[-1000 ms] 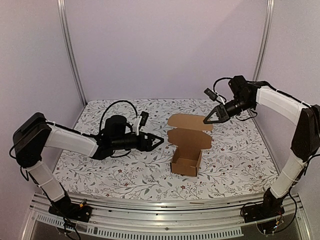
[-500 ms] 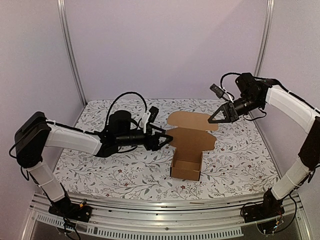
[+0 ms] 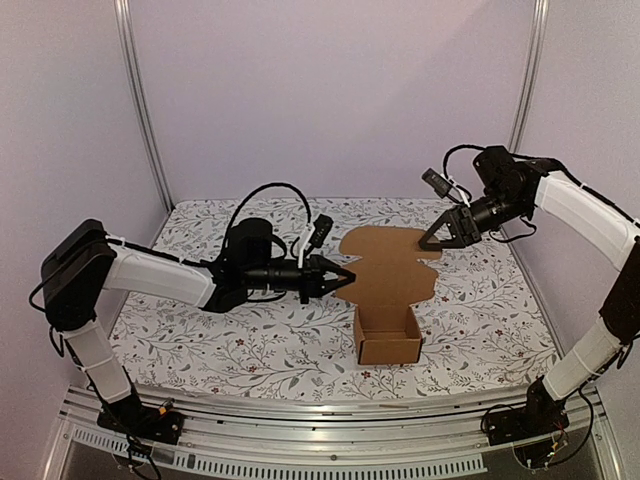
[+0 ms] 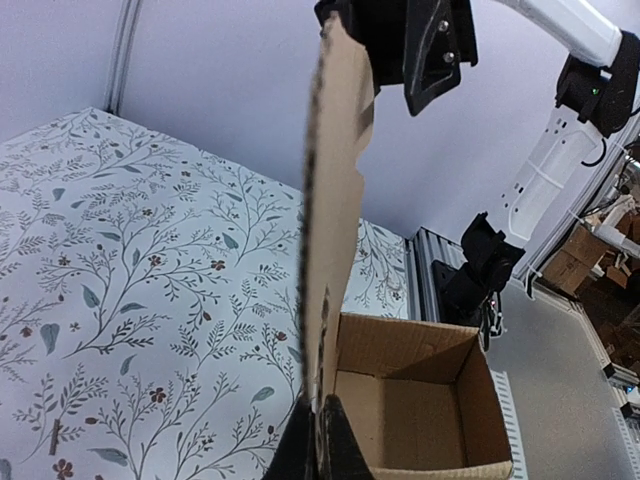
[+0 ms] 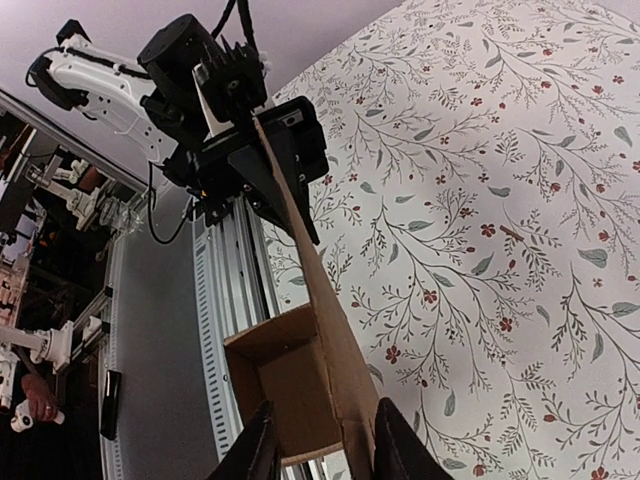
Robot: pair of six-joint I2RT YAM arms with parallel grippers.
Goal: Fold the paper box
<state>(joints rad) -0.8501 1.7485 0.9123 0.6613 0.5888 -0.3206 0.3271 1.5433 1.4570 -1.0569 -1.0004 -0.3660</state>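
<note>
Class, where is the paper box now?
Top view: the paper box hangs right of centre above the table, raised lid between left gripper and right gripper.

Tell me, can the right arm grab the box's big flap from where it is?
Probably yes. The right arm has its jaws open on either side of the flap at its far corner, with nothing else in the way. The left arm pinches the opposite edge, clear of it.

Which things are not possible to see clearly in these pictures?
Top view: whether the right gripper touches the flap; too small to tell.
Left wrist view: the flap's faces, seen edge-on; fingers of the left gripper, cut off by the bottom edge.
Right wrist view: the lower part of the box, cut off by the bottom edge.
</note>
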